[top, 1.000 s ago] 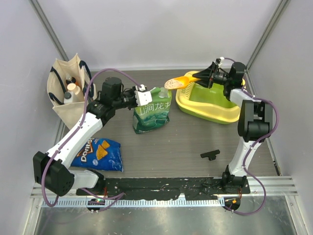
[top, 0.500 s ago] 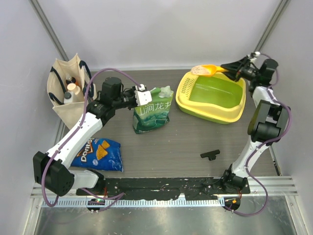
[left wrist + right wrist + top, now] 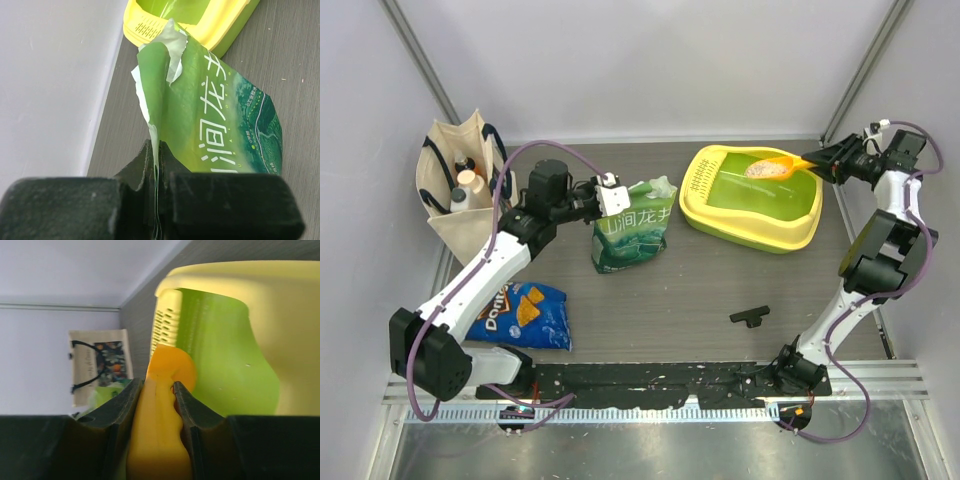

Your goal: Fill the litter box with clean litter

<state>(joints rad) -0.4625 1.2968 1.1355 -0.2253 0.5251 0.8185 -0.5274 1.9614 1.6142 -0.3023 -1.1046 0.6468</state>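
Obs., largest item first. The grey table (image 3: 700, 290) carries everything.

The litter box (image 3: 750, 237) sits at the far right of the table, its slotted yellow grate (image 3: 700, 175) at the left end. We see no litter lying on its green basin floor from above.

A cream tote bag (image 3: 455, 190) stands at the far left, bottles showing inside.

The green printed pouch (image 3: 632, 235) stands upright near table centre, just left of the litter box and apart from it. The left claw (image 3: 613, 197) is clenched on the pouch's torn top edge; the left wrist view shows the film pinched flat between both fingers (image 3: 132, 172).

A blue Doritos bag (image 3: 520, 315) lies flat at the near left.

The orange scoop (image 3: 782, 165) is held over the far side of the basin, bowl pointing left. The right claw (image 3: 832, 165) grips its handle, fingers (image 3: 125, 400) pressed on either side.

A small black part (image 3: 750, 316) lies on the table, near right.

The clean litter (image 3: 760, 170): a pale heap in the scoop bowl, above the basin.
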